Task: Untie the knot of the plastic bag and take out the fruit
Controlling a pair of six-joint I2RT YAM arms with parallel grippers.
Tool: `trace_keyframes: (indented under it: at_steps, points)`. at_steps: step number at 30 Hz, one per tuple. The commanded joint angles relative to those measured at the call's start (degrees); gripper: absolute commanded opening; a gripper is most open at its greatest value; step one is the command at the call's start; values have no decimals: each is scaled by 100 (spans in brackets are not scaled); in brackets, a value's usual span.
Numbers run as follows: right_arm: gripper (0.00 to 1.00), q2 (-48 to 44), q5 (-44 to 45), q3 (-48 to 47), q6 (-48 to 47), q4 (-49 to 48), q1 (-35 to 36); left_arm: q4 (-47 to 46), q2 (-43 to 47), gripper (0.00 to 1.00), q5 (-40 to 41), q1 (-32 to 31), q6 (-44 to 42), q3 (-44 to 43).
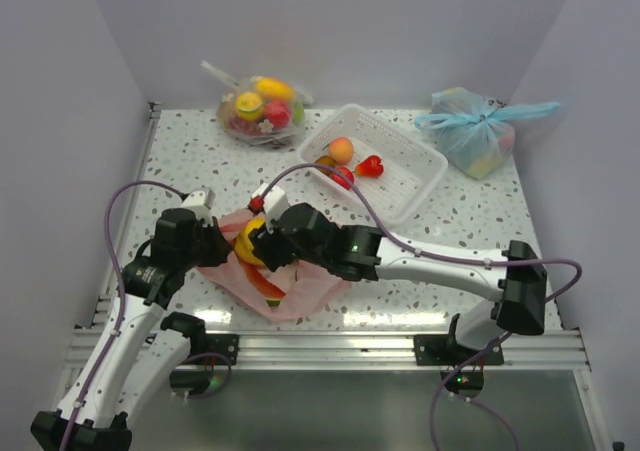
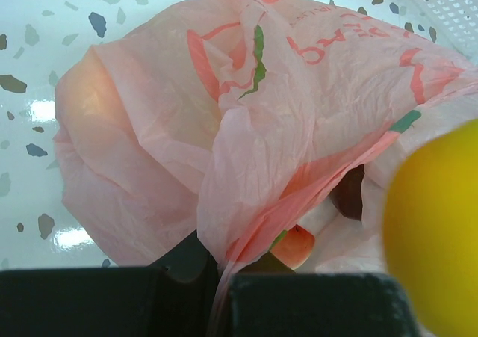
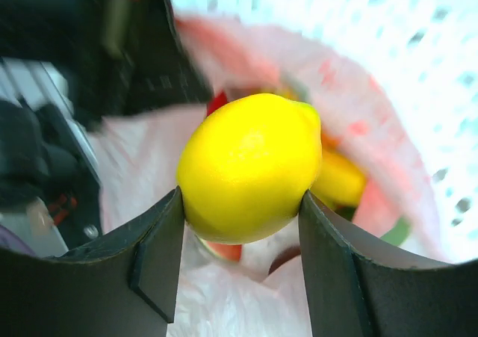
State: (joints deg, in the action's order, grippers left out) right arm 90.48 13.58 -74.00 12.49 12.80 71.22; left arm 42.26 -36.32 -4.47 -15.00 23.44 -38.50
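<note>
The pink plastic bag (image 1: 300, 289) lies open and crumpled at the near left of the table, with a watermelon slice (image 1: 262, 279) showing in it. My right gripper (image 3: 240, 202) is shut on a yellow lemon (image 3: 250, 169) and holds it just above the bag's mouth; the lemon also shows in the top view (image 1: 250, 243). My left gripper (image 2: 220, 292) is shut on a thin strip of the pink bag's film (image 2: 246, 165) at the bag's left side. The knot is not visible. More yellow fruit (image 3: 340, 180) lies inside the bag.
A white basket (image 1: 415, 166) behind the bag holds a peach (image 1: 340, 149), a red fruit (image 1: 369, 166) and others. A clear bag of fruit (image 1: 262, 109) sits at the back left and a light blue tied bag (image 1: 478, 131) at the back right.
</note>
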Motion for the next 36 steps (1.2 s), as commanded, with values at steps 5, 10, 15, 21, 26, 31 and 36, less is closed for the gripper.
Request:
trace_keyframes:
  at_steps: [5, 10, 15, 21, 26, 31, 36]
  points:
    - [0, -1110, 653, -371, -581, -31, -924, -253, 19, 0, -19, 33, 99, 36]
    - [0, -1244, 1557, -133, -302, 38, -2257, -253, 10, 0, -45, 33, 91, 44]
    - [0, -761, 1508, 227, 279, 241, -3499, -253, 19, 0, -45, 33, 82, 53]
    - [10, 66, 989, 280, 772, 381, -4318, -271, 63, 0, -37, 33, 99, 62]
    - [80, 392, 1015, 246, 816, 407, -4468, -262, 63, 0, -54, 33, 82, 62]
    - [99, 156, 603, 87, 606, 504, -4459, -280, 98, 0, -63, 33, 90, 62]
    - [99, -284, 66, -150, 176, 645, -4275, -271, 72, 0, -54, 33, 91, 62]
